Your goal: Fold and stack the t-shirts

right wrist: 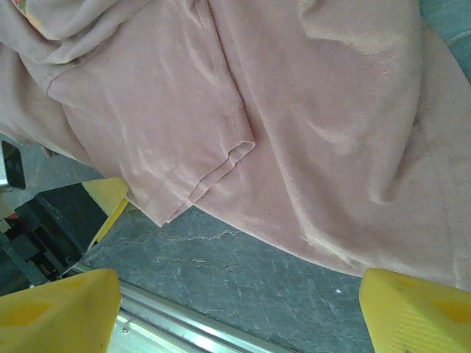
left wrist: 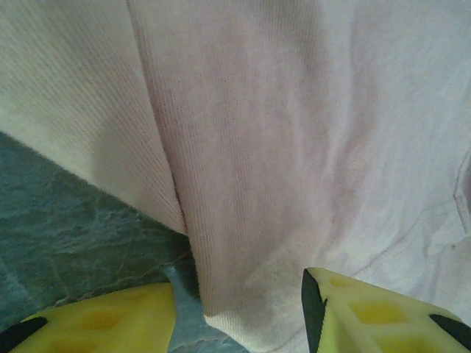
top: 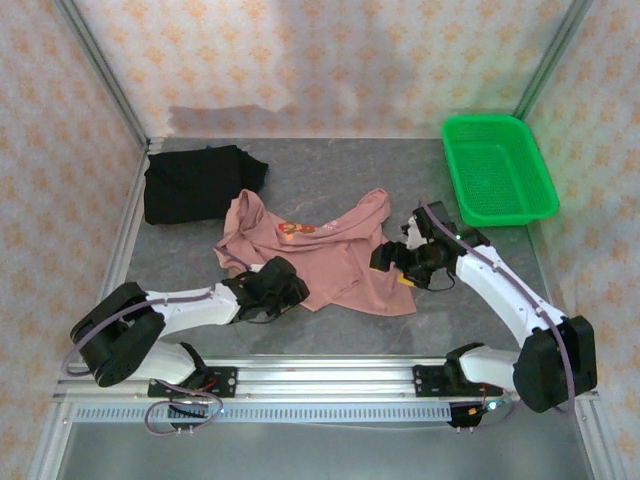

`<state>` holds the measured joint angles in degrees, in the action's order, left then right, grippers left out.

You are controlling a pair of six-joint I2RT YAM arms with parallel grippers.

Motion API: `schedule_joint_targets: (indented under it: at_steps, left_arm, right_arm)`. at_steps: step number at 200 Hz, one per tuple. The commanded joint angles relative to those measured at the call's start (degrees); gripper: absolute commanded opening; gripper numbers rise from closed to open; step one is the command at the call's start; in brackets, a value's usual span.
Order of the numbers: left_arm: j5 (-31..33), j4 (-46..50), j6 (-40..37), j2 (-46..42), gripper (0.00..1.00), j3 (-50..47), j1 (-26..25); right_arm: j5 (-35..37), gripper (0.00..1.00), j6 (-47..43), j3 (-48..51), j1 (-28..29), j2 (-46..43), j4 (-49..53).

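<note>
Grey tabletop (top: 400, 170), pink t-shirt (top: 340, 260) between left tool (top: 297, 288) and right tool (top: 385, 258)

Floral-patterned walls (top: 300, 60) enclose a grey marbled table (top: 330, 165).

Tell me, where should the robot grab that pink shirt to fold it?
Judging by how it lies, the near hem corner of the pink shirt, approached low from the arms' side. That edge lies thin and flat on the table, away from the bunched collar, and sits between the left gripper's open fingers.
</note>
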<state>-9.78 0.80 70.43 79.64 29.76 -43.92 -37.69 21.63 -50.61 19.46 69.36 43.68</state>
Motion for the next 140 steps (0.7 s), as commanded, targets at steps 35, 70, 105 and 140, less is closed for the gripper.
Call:
schedule_joint_targets:
  at_steps: [35, 70, 105, 140]
  left_arm:
    - [-3.2, -19.2, -1.7, 8.6, 0.49, 3.1, -4.1]
    - [-0.9, -17.9, -3.9, 5.9, 0.48, 3.4, -4.7]
    - [-1.4, -16.3, -6.4, 5.9, 0.48, 6.6, -4.8]
    - [-3.8, -13.4, -7.2, 7.6, 0.45, 8.6, -4.8]
  right_arm:
    - [1.7, 0.85, -1.0, 0.8, -0.7, -0.9, 0.7]
    - [1.3, 0.85, -1.2, 2.2, -1.7, -1.2, 0.4]
    - [0.7, 0.85, -1.2, 3.4, -2.5, -1.2, -0.2]
    - [0.3, 0.84, -1.5, 4.2, -2.8, -1.2, -0.5]
